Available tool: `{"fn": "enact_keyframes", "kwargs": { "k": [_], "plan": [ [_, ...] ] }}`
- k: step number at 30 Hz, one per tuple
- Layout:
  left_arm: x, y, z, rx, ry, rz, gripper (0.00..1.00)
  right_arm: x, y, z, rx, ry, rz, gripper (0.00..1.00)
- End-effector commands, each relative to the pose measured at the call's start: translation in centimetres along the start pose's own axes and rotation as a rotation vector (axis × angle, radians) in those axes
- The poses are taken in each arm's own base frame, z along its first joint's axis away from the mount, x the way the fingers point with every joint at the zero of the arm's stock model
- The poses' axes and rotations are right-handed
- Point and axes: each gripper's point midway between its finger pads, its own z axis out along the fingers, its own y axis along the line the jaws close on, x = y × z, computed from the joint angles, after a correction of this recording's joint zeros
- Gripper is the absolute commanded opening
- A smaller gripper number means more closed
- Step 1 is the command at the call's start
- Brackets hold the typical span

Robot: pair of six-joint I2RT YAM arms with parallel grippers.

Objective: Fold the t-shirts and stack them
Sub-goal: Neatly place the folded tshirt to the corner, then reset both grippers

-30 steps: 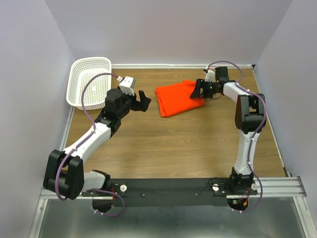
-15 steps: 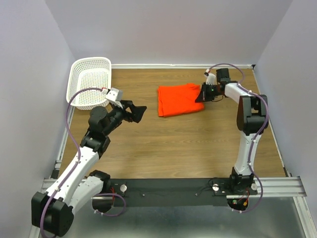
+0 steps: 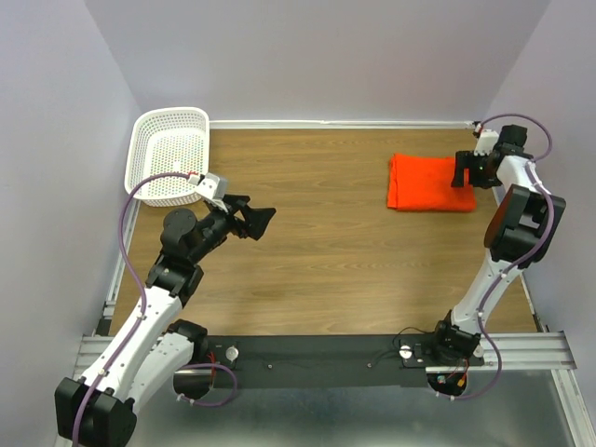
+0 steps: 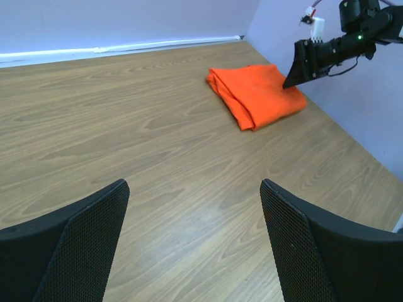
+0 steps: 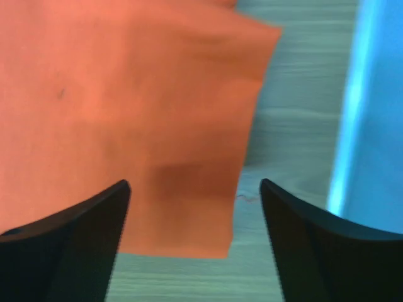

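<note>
Could snag a loose top layer and undo the fold on pull-back, with right gripper (image 3: 461, 173) parted and holding nothing, folded t-shirt (image 3: 424, 183) lying just below and between its jaws; left gripper (image 3: 256, 222) wide open, empty, t-shirt well ahead of its jaws.

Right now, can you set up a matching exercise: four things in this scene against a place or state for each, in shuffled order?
Things:
1. t-shirt
2. basket
3. left gripper
4. right gripper

Places or states:
A. open, well away from the t-shirt
B. folded, lying at the far right
C. open over the t-shirt's edge
D. white, in the far left corner

Pairs: 1-B, 2-D, 3-A, 4-C
</note>
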Motion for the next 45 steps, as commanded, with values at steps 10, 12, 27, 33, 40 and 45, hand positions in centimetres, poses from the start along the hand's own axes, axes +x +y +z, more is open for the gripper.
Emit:
{"fn": "enact_keyframes", "kwargs": {
  "k": [10,12,27,33,40,45],
  "plan": [
    [-0.8,-0.4,-0.8,-0.001,-0.027,0.016,0.92,-4.3,0.2,-9.3,0.082,-0.160,-0.240,1.00],
    [-1.3,0.2,-1.0,-0.040,-0.045,0.028,0.92,-3.2,3.6,-10.1,-0.028,-0.186,-0.300,1.00],
    [-2.8,7.3,-2.3,-0.470,-0.021,0.054,0.98,0.6,21.7,-12.7,-0.535,-0.360,-0.347,0.99],
    [-5.4,7.5,-4.8,-0.544,-0.094,0.103,0.98,-1.5,18.2,-11.9,-0.076,-0.436,-0.303,1.00],
    [-6.3,8.0,-7.5,-0.613,-0.120,0.188,0.98,-3.0,10.4,-16.3,0.386,-0.603,0.058,1.00],
    [-7.0,8.7,-8.8,-0.680,-0.129,0.229,0.98,-2.3,9.5,-20.3,0.444,-0.701,0.133,1.00]
  ]
}}
